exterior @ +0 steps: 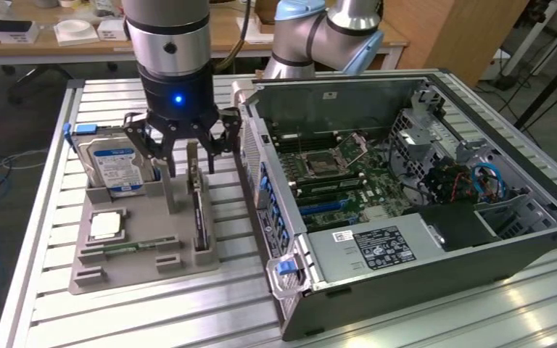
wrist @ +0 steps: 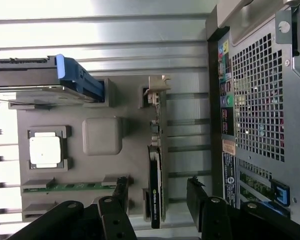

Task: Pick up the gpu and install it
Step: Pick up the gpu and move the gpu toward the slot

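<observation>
While under tool (exterior: 186,168), slatted metal table (exterior: 143,312)

One gpu (exterior: 199,217), one hard drive (exterior: 114,165), one memory stick (exterior: 128,246), one processor (exterior: 106,225), one computer case (exterior: 434,290)

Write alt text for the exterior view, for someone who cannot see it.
The robot's open gripper hangs over the gpu, a thin card standing on edge in a grey tray on a slatted metal table. A blue-labelled hard drive stands in the same tray; an open computer case lies at the exterior view's right.
</observation>
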Controlling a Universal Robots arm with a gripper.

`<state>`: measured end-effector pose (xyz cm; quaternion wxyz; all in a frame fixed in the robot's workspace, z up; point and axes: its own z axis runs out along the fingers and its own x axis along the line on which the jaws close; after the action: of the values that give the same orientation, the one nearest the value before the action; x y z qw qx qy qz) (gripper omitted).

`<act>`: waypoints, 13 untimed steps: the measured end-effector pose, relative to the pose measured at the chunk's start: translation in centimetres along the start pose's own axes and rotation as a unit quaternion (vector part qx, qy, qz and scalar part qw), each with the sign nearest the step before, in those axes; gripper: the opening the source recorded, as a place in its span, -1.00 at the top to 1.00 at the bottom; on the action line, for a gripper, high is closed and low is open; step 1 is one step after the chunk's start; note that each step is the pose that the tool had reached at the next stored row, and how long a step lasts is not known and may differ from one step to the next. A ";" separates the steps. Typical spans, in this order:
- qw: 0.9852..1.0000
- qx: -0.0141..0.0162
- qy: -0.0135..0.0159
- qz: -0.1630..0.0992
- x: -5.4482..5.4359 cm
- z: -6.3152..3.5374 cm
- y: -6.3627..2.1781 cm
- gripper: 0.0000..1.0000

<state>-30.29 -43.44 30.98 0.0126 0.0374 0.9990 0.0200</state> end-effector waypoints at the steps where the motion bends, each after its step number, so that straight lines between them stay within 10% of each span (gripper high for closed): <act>1: 1.000 0.000 0.000 0.000 0.0 0.12 -0.08 -0.18; 13: 1.000 0.000 -0.001 0.000 0.0 2.21 -0.31 -0.18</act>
<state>-30.26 -43.66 28.76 0.0132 0.0373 0.9990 0.0195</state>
